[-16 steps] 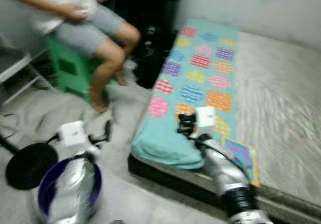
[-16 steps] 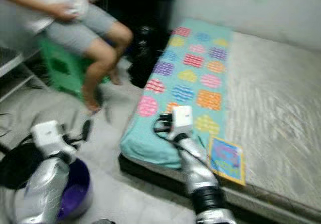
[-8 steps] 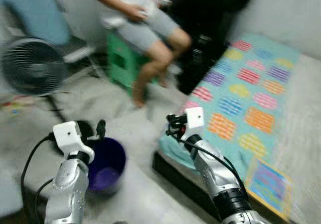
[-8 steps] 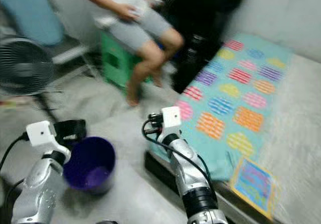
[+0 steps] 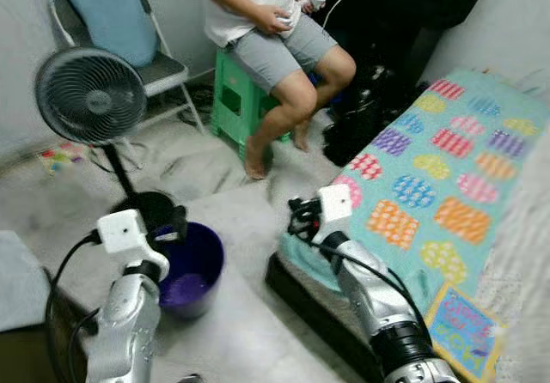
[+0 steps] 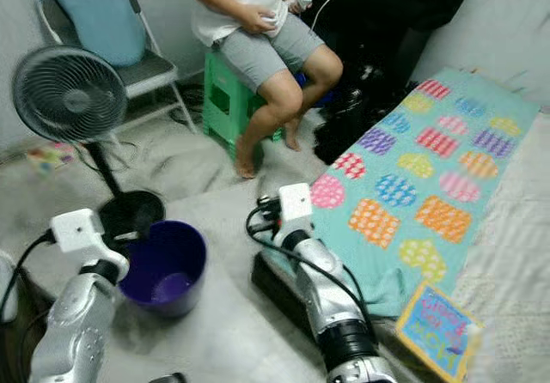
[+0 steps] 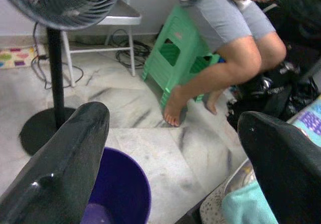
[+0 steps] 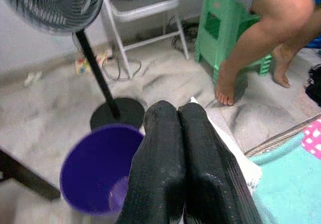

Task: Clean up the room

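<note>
Bucket: purple bucket (image 6: 163, 267) stands upright on the pale floor (image 6: 215, 314), left of the bed, just near of the fan's round base; a little pale matter lies at its bottom.
Left gripper: left gripper (image 7: 175, 158) is raised above the bucket's left side, fingers spread wide apart, nothing between them.
Right gripper: right gripper (image 8: 180, 153) hovers at the near left corner of the bed, right of the bucket; fingers pressed together. A small white piece shows just beyond the tips in the right wrist view; cannot tell whether it is pinched.
Bed: teal blanket (image 5: 430, 203) with coloured patches covers the left strip of the mattress; a colourful booklet (image 5: 460, 327) lies flat at its near end.
Fan: black standing fan (image 5: 90, 95) on the far left, in front of a folding chair (image 5: 159, 74) with a blue cushion (image 5: 103, 9).
Person: seated on a green stool (image 5: 232, 100), far centre, hands in lap, bare feet on the floor.
</note>
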Motion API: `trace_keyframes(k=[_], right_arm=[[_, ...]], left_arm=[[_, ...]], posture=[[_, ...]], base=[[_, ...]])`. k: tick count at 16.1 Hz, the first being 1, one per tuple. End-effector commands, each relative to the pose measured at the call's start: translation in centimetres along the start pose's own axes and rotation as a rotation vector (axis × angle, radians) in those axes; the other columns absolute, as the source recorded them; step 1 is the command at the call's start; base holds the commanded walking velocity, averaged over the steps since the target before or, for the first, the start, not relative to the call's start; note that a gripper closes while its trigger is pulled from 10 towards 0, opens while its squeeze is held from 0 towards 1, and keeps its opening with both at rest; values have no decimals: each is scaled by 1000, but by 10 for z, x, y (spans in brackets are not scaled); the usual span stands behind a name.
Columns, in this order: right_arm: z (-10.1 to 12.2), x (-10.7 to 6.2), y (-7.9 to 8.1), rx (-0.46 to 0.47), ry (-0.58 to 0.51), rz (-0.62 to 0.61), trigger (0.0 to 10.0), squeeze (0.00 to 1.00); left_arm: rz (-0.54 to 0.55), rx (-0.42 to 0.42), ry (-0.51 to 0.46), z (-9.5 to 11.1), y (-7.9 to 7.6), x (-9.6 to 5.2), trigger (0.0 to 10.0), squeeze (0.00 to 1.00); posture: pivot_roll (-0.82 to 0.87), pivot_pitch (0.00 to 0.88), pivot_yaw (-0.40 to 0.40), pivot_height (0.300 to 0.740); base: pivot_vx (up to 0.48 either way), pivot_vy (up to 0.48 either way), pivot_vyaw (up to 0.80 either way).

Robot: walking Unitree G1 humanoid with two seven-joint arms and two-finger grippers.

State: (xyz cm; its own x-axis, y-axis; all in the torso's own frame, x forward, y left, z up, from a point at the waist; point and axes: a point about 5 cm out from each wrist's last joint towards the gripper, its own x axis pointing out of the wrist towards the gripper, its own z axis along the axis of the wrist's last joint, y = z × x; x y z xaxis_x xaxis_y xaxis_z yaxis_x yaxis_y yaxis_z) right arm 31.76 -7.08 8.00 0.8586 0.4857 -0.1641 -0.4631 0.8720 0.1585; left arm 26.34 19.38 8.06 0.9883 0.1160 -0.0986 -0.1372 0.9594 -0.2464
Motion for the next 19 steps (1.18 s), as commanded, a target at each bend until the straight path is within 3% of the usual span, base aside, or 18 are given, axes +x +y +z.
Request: trace_keyframes(k=[1, 5, 10, 14, 19], right_arm=[[5, 5, 5, -25, -7, 40, 10000, 0], [9, 7, 3, -27, -25, 20, 10000, 0], [5, -11, -23, -12, -73, -139, 10000, 0], [-4, -23, -28, 1, -82, -206, 10000, 0], [0, -17, -25, -11, -94, -196, 10000, 0]], left_arm=[[37, 0, -23, 3, 4, -3, 10000, 0], [34, -4, -20, 2, 2, 0, 10000, 0], [-124, 23, 40, -5, -27, 19, 10000, 0], [-219, 37, 74, -10, -45, 26, 10000, 0], [-219, 51, 48, -3, -43, 34, 10000, 0]], posture=[[-9, 31, -143, 740], [-31, 19, -107, 740], [-124, 0, 31, 740], [-159, 0, 97, 740], [-143, 0, 97, 740]], base=[[0, 0, 0], [0, 0, 0], [0, 0, 0], [0, 0, 0], [0, 0, 0]])
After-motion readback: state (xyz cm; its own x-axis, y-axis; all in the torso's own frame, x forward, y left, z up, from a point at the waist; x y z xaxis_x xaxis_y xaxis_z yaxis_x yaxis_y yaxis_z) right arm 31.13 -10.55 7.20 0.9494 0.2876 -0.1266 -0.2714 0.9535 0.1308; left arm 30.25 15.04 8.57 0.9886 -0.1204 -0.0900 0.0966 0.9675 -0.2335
